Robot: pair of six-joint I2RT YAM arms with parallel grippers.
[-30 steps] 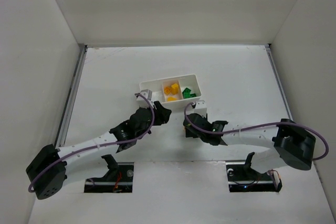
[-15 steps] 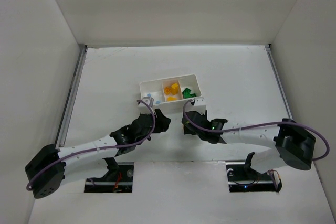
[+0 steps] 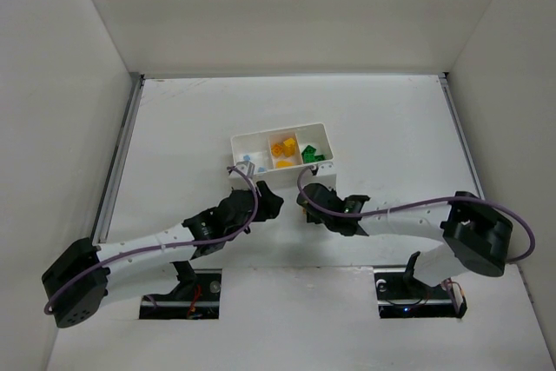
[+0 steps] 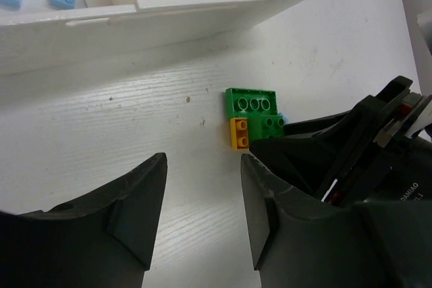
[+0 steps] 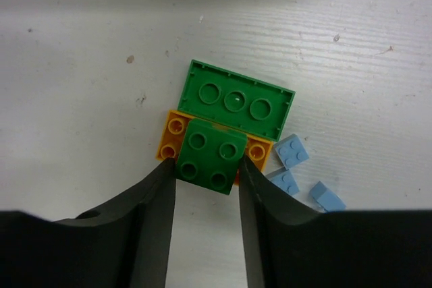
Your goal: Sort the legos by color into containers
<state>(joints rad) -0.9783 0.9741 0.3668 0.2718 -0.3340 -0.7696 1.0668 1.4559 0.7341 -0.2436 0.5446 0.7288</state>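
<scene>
The white tray [image 3: 236, 138] has three compartments: pale blue bricks [image 3: 246, 161] on the left, yellow-orange [image 3: 281, 149] in the middle, green [image 3: 311, 155] on the right. My right gripper [image 5: 206, 166] is shut on a square green brick [image 5: 210, 156], which sits on an orange brick [image 5: 172, 136] beside a flat green plate [image 5: 237, 99]. Three small blue bricks [image 5: 291, 151] lie to their right. My left gripper [image 4: 202, 163] is open and empty above the table, just near of the tray [image 4: 169, 15]. The brick cluster [image 4: 251, 102] lies ahead of it.
The two grippers [image 3: 269, 200] [image 3: 304, 208] are close together in front of the tray. The right gripper's black body [image 4: 351, 146] fills the right side of the left wrist view. White walls enclose the table on three sides.
My left gripper has come down a little and shifted slightly toward the near side. My right gripper has shifted slightly left at the cluster.
</scene>
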